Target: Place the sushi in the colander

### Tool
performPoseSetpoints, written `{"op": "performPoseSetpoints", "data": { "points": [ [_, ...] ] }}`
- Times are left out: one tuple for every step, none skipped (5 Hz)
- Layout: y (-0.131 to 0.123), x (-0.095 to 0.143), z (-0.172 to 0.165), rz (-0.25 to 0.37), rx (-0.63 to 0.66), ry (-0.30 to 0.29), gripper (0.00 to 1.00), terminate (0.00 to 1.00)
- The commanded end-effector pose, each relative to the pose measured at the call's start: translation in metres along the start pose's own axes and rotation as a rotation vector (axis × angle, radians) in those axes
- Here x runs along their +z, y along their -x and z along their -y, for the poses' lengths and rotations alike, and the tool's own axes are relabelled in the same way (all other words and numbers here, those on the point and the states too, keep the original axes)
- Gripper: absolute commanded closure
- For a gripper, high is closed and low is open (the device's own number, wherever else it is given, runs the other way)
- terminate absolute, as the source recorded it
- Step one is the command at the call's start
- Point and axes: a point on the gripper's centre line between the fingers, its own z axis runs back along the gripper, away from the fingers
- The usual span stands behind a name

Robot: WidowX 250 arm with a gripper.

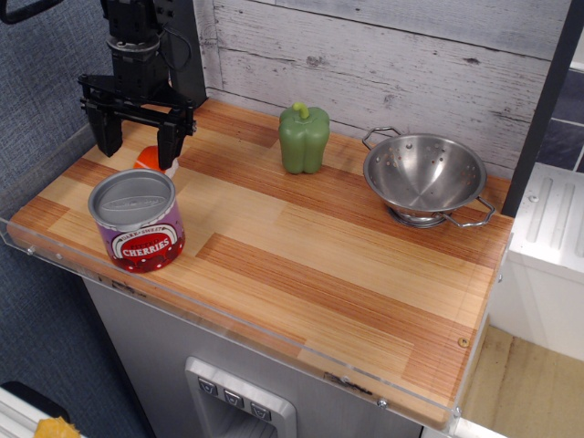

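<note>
The sushi (pixel 148 161) lies on the wooden counter at the back left, just behind the cherries can; only part of its orange top shows. My black gripper (pixel 139 150) is open and lowered over the sushi, its right finger over it and the left one well to the left, not closed on it. The steel colander (pixel 424 176) stands upright at the back right of the counter, with nothing in it.
A cherries tin can (pixel 137 220) stands at the front left, right in front of the sushi. A green bell pepper (pixel 304 138) stands at the back middle, between sushi and colander. A white plank wall (pixel 383 55) runs behind the counter.
</note>
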Motion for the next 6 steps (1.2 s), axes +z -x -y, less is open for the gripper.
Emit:
{"op": "performPoseSetpoints", "data": {
  "points": [
    [-0.011,0.0033,0.0019,0.016,0.034,-0.019,0.0,0.0],
    [-0.0124,0.001,0.0024,0.008,0.032,0.0,0.0,0.0],
    [-0.0133,-0.0011,0.0033,0.006,0.033,0.01,0.0,0.0],
    [-0.0139,-0.0028,0.0044,0.002,0.03,0.023,1.0,0.0],
    [-0.0157,-0.0056,0.0065,-0.005,0.033,0.009,1.0,0.0],
    [-0.0162,-0.0047,0.0094,-0.005,0.019,0.008,1.0,0.0]
  ]
}}
